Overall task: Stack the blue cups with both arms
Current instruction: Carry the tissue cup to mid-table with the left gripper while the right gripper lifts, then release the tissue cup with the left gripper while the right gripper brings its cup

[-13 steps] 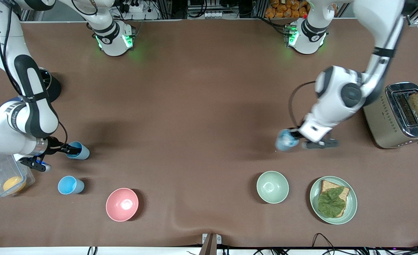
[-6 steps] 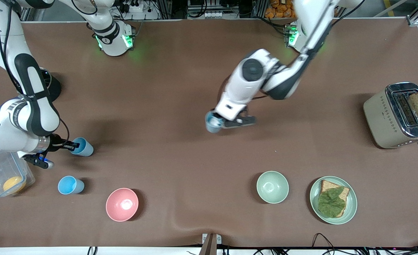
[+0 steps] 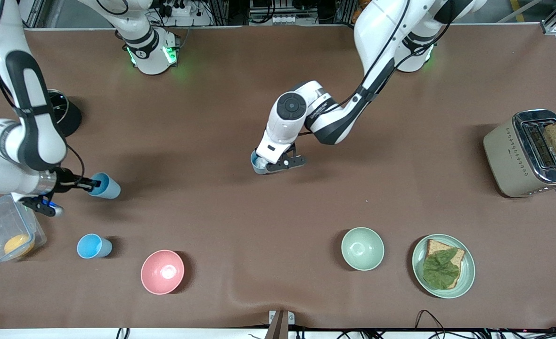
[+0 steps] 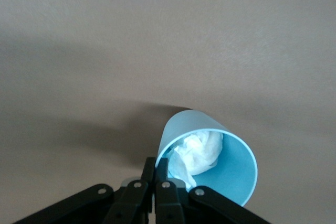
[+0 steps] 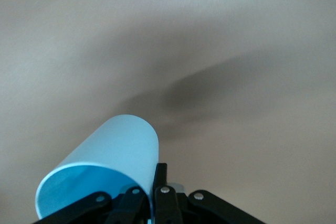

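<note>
Three blue cups show: the left gripper (image 3: 265,165) pinches the rim of one stuffed with white paper (image 4: 197,153) over mid-table. The right gripper (image 3: 89,184) clamps a tilted cup (image 3: 104,185) near the right arm's end. A third cup (image 3: 93,246) stands free beside the pink bowl (image 3: 162,271).

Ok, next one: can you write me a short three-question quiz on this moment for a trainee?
1. True or false: the left gripper and the right gripper are each shut on a blue cup.
2. What is inside the left gripper's cup? A) nothing B) crumpled white material C) an orange slice
3. Fill in: the loose blue cup stands on the table, and the bowl nearest to it is the ___ one.
Key: 1 true; the right gripper's cup is pinched at its rim, as is the other. 2 B. 3 pink; it is the pink bowl.
</note>
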Robot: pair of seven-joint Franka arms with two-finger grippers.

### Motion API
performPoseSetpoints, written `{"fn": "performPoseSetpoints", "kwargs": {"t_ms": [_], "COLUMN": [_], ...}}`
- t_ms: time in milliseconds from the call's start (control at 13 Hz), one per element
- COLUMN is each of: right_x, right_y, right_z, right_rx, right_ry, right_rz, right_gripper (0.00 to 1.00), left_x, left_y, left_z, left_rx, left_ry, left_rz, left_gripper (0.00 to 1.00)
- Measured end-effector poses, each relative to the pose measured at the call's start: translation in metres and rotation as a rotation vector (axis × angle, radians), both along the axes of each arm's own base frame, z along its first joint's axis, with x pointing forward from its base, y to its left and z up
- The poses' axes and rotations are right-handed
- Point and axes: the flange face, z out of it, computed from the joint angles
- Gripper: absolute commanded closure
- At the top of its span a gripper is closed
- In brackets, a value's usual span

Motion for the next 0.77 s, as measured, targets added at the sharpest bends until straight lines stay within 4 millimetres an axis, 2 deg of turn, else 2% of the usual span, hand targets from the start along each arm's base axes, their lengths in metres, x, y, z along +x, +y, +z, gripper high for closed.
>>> {"fn": "performPoseSetpoints", "kwargs": {"t_ms": [77, 231, 385, 462, 538, 615, 692, 769], "right_x": [-0.004, -0.009, -0.014, -0.018, -0.024, -0.030, -0.039, -0.048], "right_y": [0.007, 0.036, 0.084, 0.114, 0.147, 0.183, 0.219, 0.254], "right_z": [0.016, 0.044, 0.064, 0.071, 0.078, 0.084, 0.089, 0.093], "right_rx": [0.009, 0.014, -0.006, -0.014, -0.011, -0.011, -0.019, -0.036], "right_ry": [0.016, 0.052, 0.097, 0.124, 0.150, 0.169, 0.182, 0.187], "right_rz": [0.004, -0.002, -0.019, -0.027, -0.037, -0.055, -0.076, -0.094], "right_gripper": [1.00, 1.00, 1.00, 1.00, 1.00, 1.00, 1.00, 1.00], "left_x": [-0.001, -0.003, 0.004, 0.007, 0.011, 0.013, 0.018, 0.024], "left_y": [-0.003, -0.007, -0.008, -0.007, -0.004, 0.003, 0.016, 0.038], "left_z": [0.002, 0.004, 0.022, 0.041, 0.070, 0.109, 0.153, 0.198], "left_rx": [0.000, 0.001, -0.007, -0.003, 0.007, 0.016, 0.026, 0.044], "left_ry": [-0.002, 0.001, -0.009, -0.014, -0.023, -0.043, -0.075, -0.109], "left_rz": [0.012, 0.054, 0.089, 0.094, 0.096, 0.100, 0.111, 0.129], "left_gripper": [0.00, 0.00, 0.00, 0.00, 0.00, 0.00, 0.00, 0.00]}}
